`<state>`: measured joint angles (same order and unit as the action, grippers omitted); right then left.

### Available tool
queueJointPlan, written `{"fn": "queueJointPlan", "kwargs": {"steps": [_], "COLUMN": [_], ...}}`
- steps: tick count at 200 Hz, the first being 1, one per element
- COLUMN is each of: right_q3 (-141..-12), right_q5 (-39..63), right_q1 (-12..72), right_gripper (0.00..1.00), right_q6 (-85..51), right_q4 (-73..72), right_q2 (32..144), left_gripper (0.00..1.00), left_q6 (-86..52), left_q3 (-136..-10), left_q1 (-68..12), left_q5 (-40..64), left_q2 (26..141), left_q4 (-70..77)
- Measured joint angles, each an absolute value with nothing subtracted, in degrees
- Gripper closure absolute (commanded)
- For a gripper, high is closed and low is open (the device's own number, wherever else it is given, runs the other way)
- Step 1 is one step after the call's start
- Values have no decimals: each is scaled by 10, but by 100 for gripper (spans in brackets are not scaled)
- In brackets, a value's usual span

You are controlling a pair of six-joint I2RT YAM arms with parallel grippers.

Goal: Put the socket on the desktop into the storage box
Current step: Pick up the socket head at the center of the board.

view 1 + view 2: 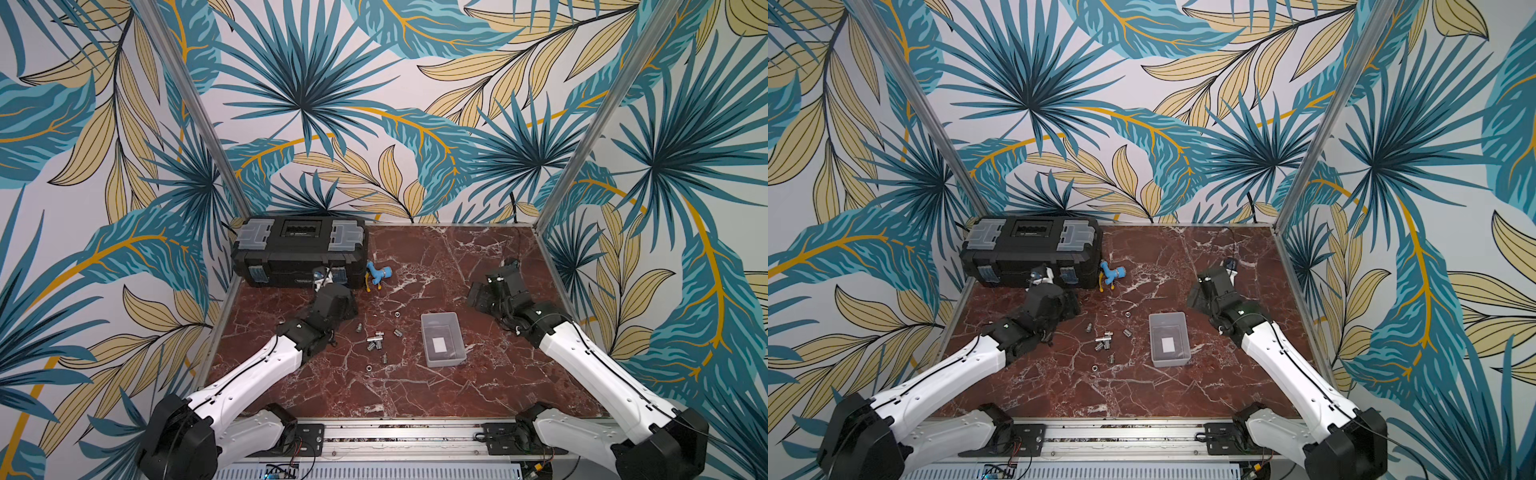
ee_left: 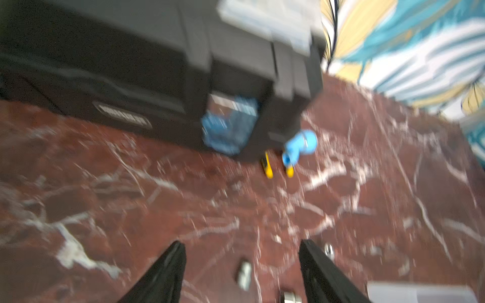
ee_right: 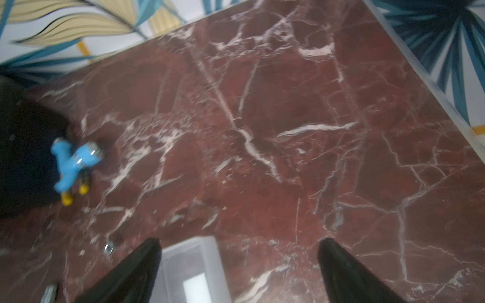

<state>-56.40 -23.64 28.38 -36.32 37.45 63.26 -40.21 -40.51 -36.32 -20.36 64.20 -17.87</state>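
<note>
**Sockets lie loose on the table; both hands open, nothing gripped yet**

The left hand (image 2: 241,242) has its two black fingers (image 2: 165,272) set apart with nothing in their hold. The wrist view is blurred, but one socket (image 2: 244,272) shows on the table in the gap between them, apparently untouched. The right hand (image 3: 240,240) gapes wide and empty, with an end of the storage box (image 3: 217,267) showing between its fingers.

Take twelve o'clock as the back wall in a top view. The left arm reaches in from seven o'clock with its wrist pitched down. Its hand hangs at about eleven o'clock of the sockets (image 1: 376,343), close in front of the black toolbox (image 1: 299,249). A blue toy (image 1: 378,276) lies at twelve o'clock of them. The sockets are scattered near the middle of the table (image 1: 415,395), and the storage box, holding only its white label, stands just at their three o'clock. The right hand hovers at about one o'clock of the box.

The step in hand looks like the first pick. It would go best on an outlying socket, clear of those bunched in the middle. Centre the socket between the fingers, come straight down, and close gently across its round sides, since smooth steel may roll or squirt out.
</note>
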Motion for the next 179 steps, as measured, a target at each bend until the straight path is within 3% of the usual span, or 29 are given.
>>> {"fn": "queueJointPlan", "kwargs": {"steps": [30,61,78,106,123,139,179], "right_q3": [-524,-464,-486,-567,-616,-653,-675], "right_q5": [-236,-199,-189,-207,-212,-210,-186], "right_q1": [346,349,376,498,556,587,608], "right_gripper": [2,41,49,64,64,53,52], "right_q6": [-416,-471,-488,-490,-493,-495,-498], "right_q4": [384,373,373,375,371,360,318], "right_q2": [576,521,563,698,778,851,969], "left_gripper": [33,40,38,37,37,37,37], "left_q6": [-420,-448,-473,-497,-502,-502,-509], "left_q3": [-402,-395,-380,-369,-369,-369,-369], "left_q1": [-484,-542,-543,-541,-530,-517,-486], "left_q5": [-201,-201,-208,-252,-272,-281,-280], "left_q2": [625,619,603,553,527,514,510], "left_q4": [-242,-271,-294,-339,-357,-368,-384]}}
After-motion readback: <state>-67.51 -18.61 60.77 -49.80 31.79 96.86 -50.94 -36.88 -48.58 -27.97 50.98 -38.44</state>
